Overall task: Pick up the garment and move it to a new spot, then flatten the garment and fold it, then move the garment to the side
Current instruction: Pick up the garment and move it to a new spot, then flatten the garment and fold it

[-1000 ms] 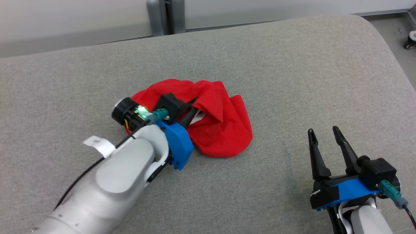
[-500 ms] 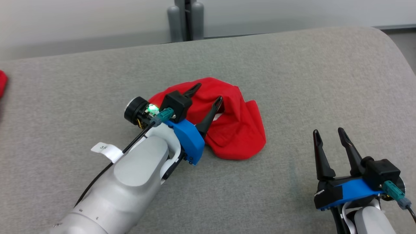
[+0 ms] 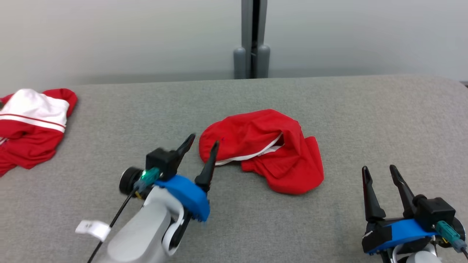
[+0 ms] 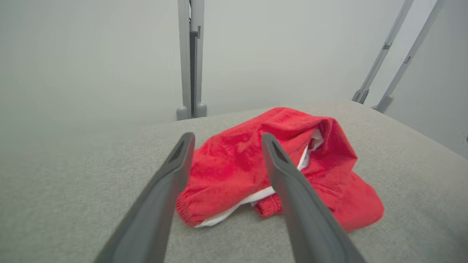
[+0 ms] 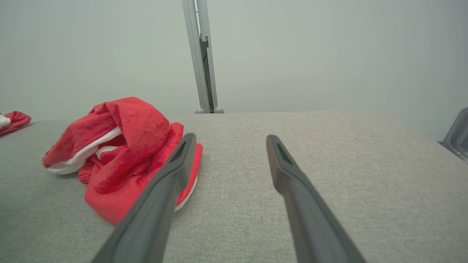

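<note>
Head view, looking down on a grey padded surface point(image 3: 347, 106) set below a pale wall. A crumpled red garment point(image 3: 263, 142) lies bunched in a loose heap at the centre of the surface. A white inner band shows along its edge toward 7 o'clock.

The left gripper point(image 3: 203, 141) sits at 8 o'clock from the heap. Its two dark fingers are spread apart and hold nothing, with the tips pointing toward 1 o'clock. The nearer tip is just beside the garment's edge, and from here it is unclear whether it touches the cloth. In the left wrist view, the heap rests on the surface ahead of the fingers and is seen through the gap between them.

The right gripper point(image 3: 379, 170) is at 4 o'clock, well apart from the garment. Its fingers are also spread and empty, and they point toward 12 o'clock.

A second red and white garment point(image 3: 33, 124) lies rumpled at 9 o'clock, at the edge of the picture. A grey upright post point(image 3: 252, 36) stands at 12 o'clock, behind the surface.
</note>
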Robot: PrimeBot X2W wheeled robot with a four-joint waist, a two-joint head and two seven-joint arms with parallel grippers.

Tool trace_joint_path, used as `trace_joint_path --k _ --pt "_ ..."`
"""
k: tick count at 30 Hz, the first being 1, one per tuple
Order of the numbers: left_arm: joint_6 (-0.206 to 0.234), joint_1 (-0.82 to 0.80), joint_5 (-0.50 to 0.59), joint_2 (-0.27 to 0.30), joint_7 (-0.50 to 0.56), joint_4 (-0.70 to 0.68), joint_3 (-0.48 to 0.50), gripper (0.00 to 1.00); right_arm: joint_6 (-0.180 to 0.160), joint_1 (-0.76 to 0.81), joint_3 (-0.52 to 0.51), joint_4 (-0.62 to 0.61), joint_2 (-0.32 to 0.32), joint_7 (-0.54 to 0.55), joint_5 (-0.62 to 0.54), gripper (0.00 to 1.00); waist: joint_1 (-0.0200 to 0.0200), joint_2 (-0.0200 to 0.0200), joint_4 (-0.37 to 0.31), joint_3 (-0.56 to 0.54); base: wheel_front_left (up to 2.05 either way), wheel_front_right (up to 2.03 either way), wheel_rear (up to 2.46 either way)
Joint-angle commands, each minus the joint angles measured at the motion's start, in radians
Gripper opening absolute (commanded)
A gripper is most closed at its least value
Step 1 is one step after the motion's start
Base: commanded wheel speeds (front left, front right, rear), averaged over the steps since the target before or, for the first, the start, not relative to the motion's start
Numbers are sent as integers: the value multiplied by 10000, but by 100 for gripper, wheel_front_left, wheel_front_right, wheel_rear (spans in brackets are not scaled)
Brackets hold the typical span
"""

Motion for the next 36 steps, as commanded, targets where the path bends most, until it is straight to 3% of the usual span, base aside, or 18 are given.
trace_joint_path --k 1,7,13,22,36 --pt "96 378 93 69 -44 -139 170 100 1 169 -21 -47 -38 -7 30 100 1 0 73 -54 0 0 0" --pt "522 2039 400 386 -46 -1070 1595 100 1 529 95 -53 -41 -6 153 100 1 0 309 -323 0 0 0" --pt "792 3787 1019 206 -46 -2190 3195 100 1 901 287 7 -40 -6 353 100 1 0 459 -504 0 0 0" --pt "500 4933 1795 -225 -47 -2762 4479 100 1 1225 822 212 -41 -6 668 100 1 0 427 -649 0 0 0" --pt "31 4960 2414 -649 -47 -2410 5153 100 1 1006 859 356 -40 -6 664 100 1 0 390 -631 0 0 0"
